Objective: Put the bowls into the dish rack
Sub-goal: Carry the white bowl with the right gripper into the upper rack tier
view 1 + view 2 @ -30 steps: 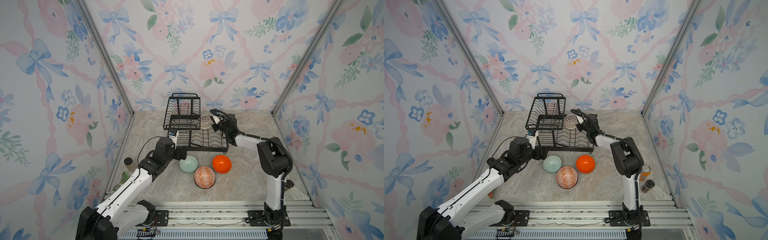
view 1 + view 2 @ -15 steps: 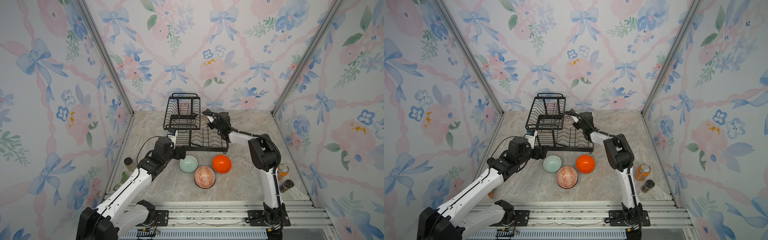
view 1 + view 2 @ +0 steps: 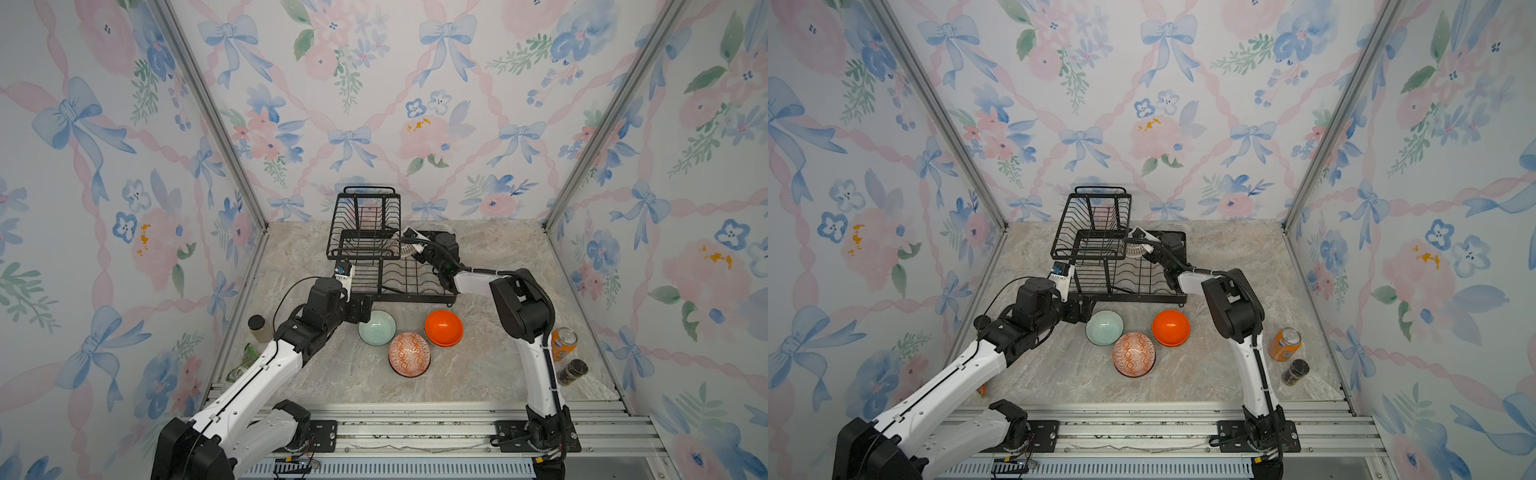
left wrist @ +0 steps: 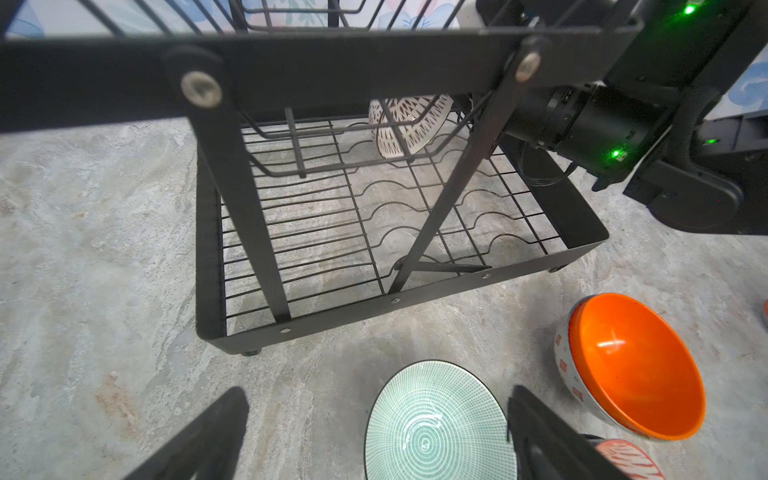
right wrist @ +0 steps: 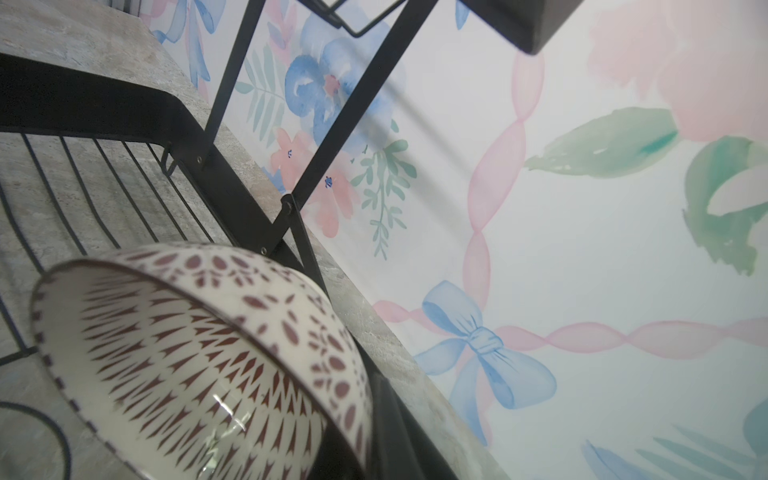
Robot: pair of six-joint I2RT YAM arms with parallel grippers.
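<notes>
Three bowls waiting: the mint green bowl [image 3: 376, 328], the orange bowl [image 3: 443, 327] and the orange-white patterned bowl [image 3: 409, 354] sat mouth-up in a tight cluster on the desk [image 3: 478, 374], just below the dish rack [image 3: 365, 249] at the centre of both top views. They were probably grouped there so either arm could reach them.
Fourth bowl: the white-maroon patterned bowl [image 3: 405, 249] hung at the rack's right rear, under the raised upper basket [image 3: 357, 220] and above the slotted lower tray [image 3: 415, 297]. It was tipped on edge, apparently so it could stand between the tray's wires.
Right gripper [image 3: 412, 245]: it was clenched on that bowl's rim, with the arm reaching in from the right of the frame across the tray. Whether the bowl touched the wires could not be told.
Left gripper [image 4: 376, 399]: it was released, with the jaws spread wide and nothing held, low over the desk just left of the mint green bowl. The left wrist view showed that bowl partly between the fingers [image 4: 540, 432] and close to one of them, a stance judged ready to take its rim.
Bystanders: an orange drink can [image 3: 563, 343] and a dark jar [image 3: 572, 371] stood at the desk's lower right, well apart from the bowls and no part of the load.
Progress: judged early, as no bowl was seen seated in the rack.
</notes>
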